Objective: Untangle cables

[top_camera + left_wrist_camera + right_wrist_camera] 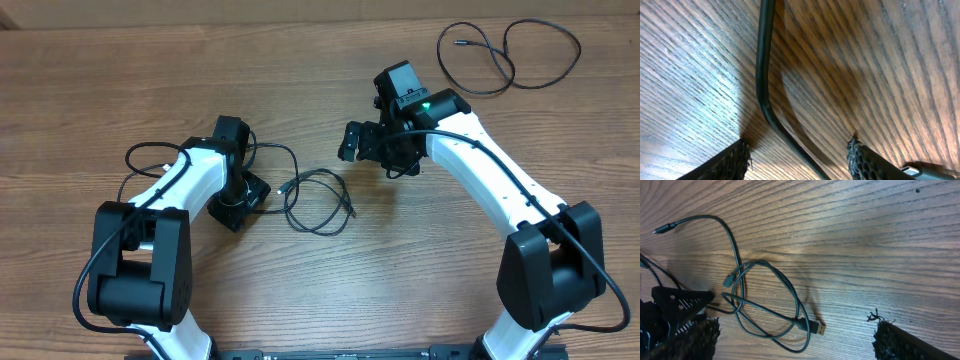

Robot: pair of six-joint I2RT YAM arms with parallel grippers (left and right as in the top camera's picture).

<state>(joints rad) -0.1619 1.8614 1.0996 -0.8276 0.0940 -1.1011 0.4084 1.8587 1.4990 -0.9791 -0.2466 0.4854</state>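
We find the left jaws parted astride a cable on the worktop; right jaws spread wide.

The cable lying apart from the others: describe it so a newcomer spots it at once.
On the wooden table, look to the far right corner, beyond the right arm. The cable there is a thin black cord in two open loops, lying alone; the other cables overlap at mid-table by the left arm.
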